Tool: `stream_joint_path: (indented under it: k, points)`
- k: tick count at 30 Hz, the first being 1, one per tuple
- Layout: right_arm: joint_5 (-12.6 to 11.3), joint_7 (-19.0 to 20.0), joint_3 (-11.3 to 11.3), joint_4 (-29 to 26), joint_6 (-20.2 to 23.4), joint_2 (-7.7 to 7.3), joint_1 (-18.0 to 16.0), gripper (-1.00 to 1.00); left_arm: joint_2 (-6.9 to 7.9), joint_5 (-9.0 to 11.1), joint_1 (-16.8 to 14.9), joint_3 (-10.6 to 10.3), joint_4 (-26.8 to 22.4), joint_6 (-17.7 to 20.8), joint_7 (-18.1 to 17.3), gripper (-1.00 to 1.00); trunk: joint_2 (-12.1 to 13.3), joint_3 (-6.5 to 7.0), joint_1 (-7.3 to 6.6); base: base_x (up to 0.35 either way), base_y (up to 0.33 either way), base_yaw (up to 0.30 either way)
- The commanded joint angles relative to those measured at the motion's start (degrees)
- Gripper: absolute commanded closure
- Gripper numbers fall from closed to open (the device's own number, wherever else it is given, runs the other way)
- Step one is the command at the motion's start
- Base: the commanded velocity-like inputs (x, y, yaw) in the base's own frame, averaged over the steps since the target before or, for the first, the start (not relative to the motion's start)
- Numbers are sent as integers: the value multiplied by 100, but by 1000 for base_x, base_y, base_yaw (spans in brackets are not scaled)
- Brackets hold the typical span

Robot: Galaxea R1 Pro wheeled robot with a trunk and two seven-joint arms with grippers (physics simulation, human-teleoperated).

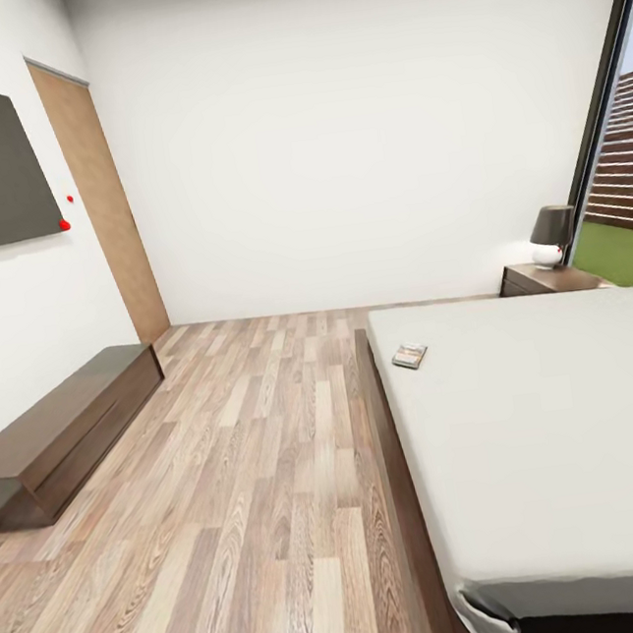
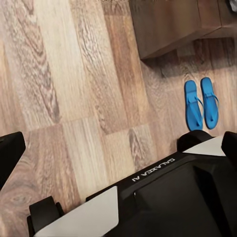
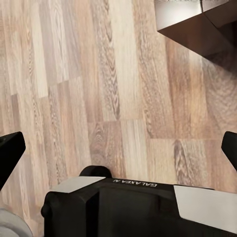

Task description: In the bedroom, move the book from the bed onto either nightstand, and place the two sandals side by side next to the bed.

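1. Both tools hang over the floor, pointed down: the left tool and the right tool each show dark fingertips far apart at the picture edges, so both look wide open with nothing in them, likely because the robot is travelling, not handling
2. Under the left tool lies the wood-plank floor, with the robot's dark base below the wrist
3. Near a dark wooden corner lie the two sandals, bright blue, parallel and just beside each other
4. Further out in the head view, the book lies flat on the bed near its corner, which should suit a reach from the floor side
5. Beyond the bed stands a nightstand carrying a lamp; the book probably goes there
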Motion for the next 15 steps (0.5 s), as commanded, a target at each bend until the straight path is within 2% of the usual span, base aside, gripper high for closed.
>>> stream_joint_path:
  k: [1,12,15]
  points:
    - [10,23,-36,22,-7,-2,-9,-100,1,-61,-4,31,4,-48,-5,-100,38,13,-23,0,0,0]
    - [10,23,-36,22,-7,-2,-9,-100,0,-55,0,35,3,-48,1,-100,479,210,-265,0,0,0]
    - [10,24,-36,22,-7,-2,-8,-100,0,-53,-3,35,3,-48,1,-100,479,210,-265,0,0,0]
